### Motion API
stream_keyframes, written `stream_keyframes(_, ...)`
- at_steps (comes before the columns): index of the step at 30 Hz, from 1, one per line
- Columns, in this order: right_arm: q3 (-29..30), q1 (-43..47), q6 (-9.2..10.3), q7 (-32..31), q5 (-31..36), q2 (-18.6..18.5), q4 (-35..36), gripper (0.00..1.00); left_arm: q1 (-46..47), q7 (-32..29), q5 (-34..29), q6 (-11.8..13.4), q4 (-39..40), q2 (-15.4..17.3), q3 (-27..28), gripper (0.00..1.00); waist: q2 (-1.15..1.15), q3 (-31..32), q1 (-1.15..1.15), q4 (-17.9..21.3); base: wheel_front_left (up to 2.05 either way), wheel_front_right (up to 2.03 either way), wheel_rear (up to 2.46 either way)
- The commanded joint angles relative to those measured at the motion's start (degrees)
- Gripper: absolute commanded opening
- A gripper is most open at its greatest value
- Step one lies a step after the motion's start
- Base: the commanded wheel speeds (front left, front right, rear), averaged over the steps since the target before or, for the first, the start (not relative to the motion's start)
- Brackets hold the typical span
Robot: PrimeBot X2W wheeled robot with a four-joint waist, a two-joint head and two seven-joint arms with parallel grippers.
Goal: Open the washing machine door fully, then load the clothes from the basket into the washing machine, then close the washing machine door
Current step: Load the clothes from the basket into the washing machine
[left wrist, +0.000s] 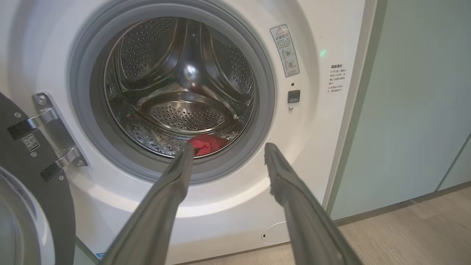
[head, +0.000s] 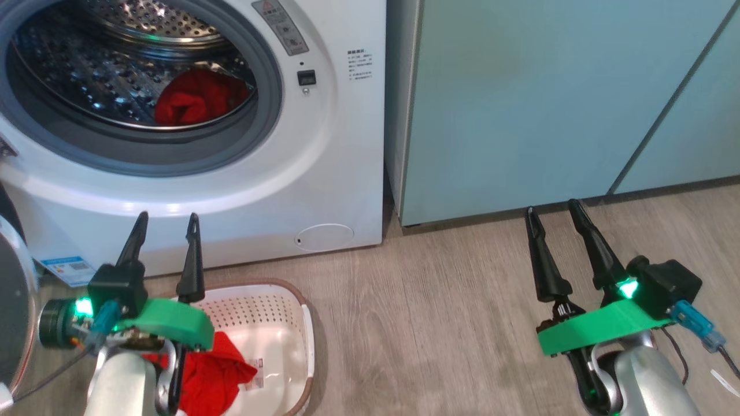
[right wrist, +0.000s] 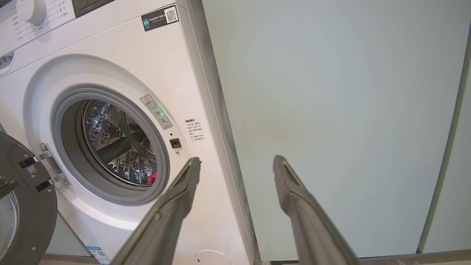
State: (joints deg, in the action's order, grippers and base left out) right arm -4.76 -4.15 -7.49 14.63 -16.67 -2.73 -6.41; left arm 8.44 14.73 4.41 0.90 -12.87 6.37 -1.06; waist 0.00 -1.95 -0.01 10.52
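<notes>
The white washing machine (head: 324, 173) stands with its door (left wrist: 22, 206) swung wide open to the left on its hinge. A red garment (head: 193, 98) lies in the steel drum (left wrist: 180, 84). On the floor in front sits the white basket (head: 289, 312) with more red clothes (head: 217, 372) inside. My left gripper (head: 166, 222) hovers open above the basket's left part, fingers pointing at the machine's front, nothing between them. My right gripper (head: 554, 209) is open and empty over the floor to the right, facing the teal cabinet.
Pale teal cabinets (head: 549, 98) stand right of the machine. A small round white flap (head: 324, 237) sits low on the machine's front. Wooden floor (head: 428, 323) spreads between the basket and my right arm.
</notes>
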Motion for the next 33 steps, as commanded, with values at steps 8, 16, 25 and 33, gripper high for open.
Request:
stream_keyframes(8,-1.5,-1.1,0.0,0.4,0.1,-0.1,1.7,1.0,-2.9,0.3,-1.2,1.3,5.5,-1.2,3.5,1.0,0.0,1.5,0.01,-0.3,0.0,0.0,0.0)
stream_keyframes(16,-1.5,-0.3,0.0,0.4,0.0,-0.1,1.6,1.0,-5.8,0.3,-2.2,1.9,6.4,-2.3,3.1,1.0,0.0,2.3,0.01,-0.4,0.0,0.0,0.0)
stream_keyframes(25,-1.9,0.1,0.0,0.4,0.1,-0.1,1.5,1.0,-7.2,0.3,-1.9,2.8,7.2,-3.0,3.1,1.0,0.0,3.0,0.01,-0.5,0.0,0.0,0.0)
stream_keyframes(33,-2.3,0.4,0.0,0.4,0.1,-0.1,1.4,1.0,-7.5,0.3,-2.3,2.7,6.9,-3.2,3.0,1.0,0.0,3.2,0.01,-0.6,0.0,0.0,0.0)
